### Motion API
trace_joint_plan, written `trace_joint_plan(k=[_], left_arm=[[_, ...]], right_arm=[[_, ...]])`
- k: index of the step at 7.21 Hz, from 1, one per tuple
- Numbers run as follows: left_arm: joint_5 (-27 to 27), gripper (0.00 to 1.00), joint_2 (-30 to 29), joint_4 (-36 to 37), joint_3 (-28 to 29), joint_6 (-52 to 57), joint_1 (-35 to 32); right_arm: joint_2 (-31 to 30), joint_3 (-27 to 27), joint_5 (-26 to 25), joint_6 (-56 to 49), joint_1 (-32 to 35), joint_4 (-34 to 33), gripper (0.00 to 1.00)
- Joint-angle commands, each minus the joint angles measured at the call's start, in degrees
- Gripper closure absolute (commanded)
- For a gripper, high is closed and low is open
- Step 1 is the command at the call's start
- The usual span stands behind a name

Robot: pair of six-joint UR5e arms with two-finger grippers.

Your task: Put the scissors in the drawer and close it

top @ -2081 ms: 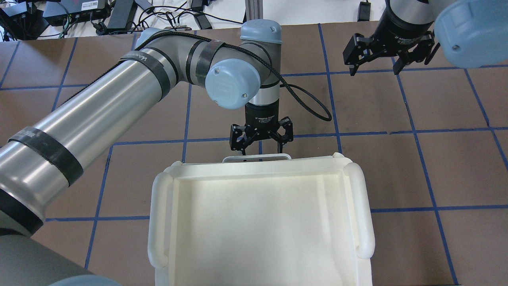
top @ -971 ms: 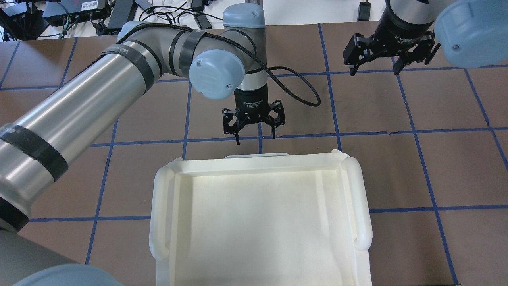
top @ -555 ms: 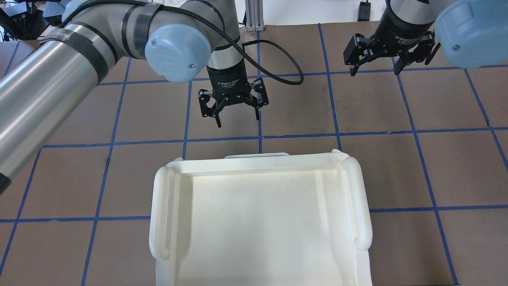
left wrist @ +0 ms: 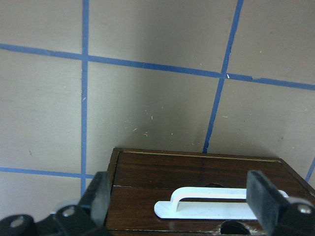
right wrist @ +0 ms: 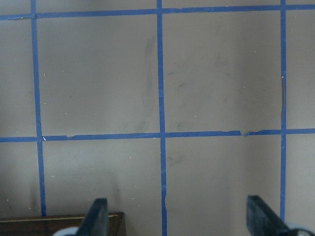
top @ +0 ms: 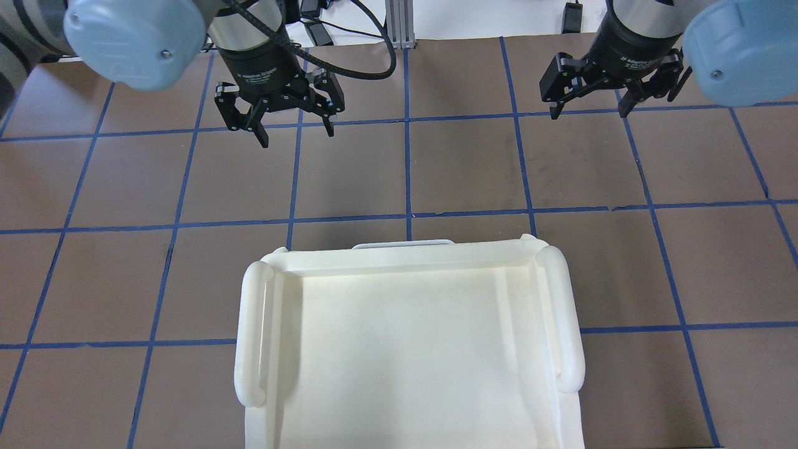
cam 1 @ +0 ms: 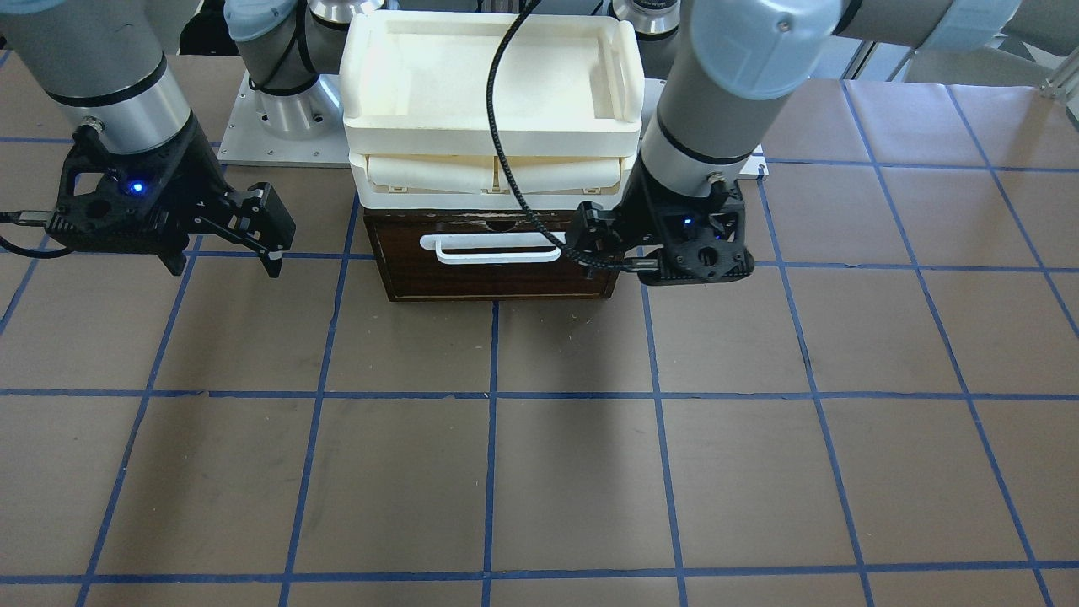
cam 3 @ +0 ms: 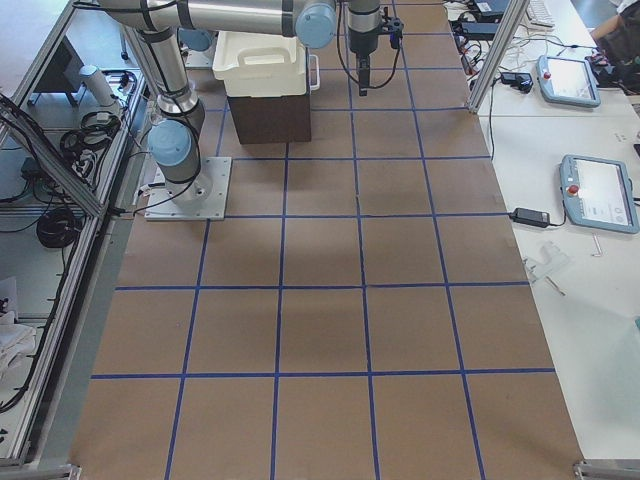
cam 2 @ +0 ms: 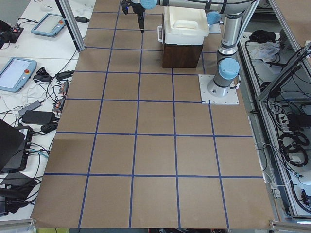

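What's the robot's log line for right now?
drawer: shut | scissors: not visible | left gripper: open, empty | right gripper: open, empty

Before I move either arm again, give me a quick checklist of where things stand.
1. Drawer shut: ok, its front looks flush.
2. Scissors inside: cannot tell, no view shows them.
3. Left gripper empty: ok, jaws open, nothing between.
4. Right gripper empty: ok, jaws open.
5. Left gripper clear of the white handle: ok, apart in the overhead view.
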Motion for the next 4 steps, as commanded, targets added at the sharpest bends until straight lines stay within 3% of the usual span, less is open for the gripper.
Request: trace_joint_plan(k=[1,4], left_arm=[[4.8,0.0,3.8,-0.1,-0.3,4.9,3.6],[6.2,0.0,10.5,-1.7,-3.8,5.4,3.3]], right_arm=[[0.0,0.0,0.0,0.0,0.0,0.0,0.0],[0.0,0.0,-0.1,0.0,0.0,0.0,0.0]])
